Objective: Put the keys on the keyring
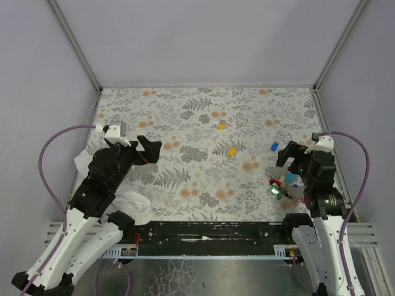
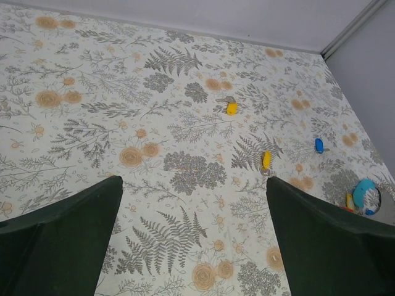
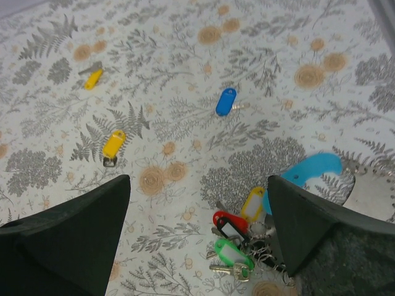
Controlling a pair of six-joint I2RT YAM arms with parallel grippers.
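Two yellow keys point(image 1: 221, 126) point(image 1: 232, 151) and a blue key point(image 1: 273, 147) lie loose on the floral cloth. A bunch of keys point(image 3: 237, 237) with yellow, red, black and green heads lies tangled with small metal rings, close to my right gripper's right finger. The keyring strap point(image 3: 308, 169), light blue joined to grey, curves beside that bunch and is partly hidden by the finger. My right gripper point(image 3: 199, 180) hovers open above and just left of the bunch. My left gripper point(image 2: 194, 185) is open over bare cloth at the left, far from every key.
A crumpled white cloth point(image 1: 133, 206) lies under the left arm near the front edge. Metal frame posts point(image 1: 92, 80) and grey walls enclose the table on the back and both sides.
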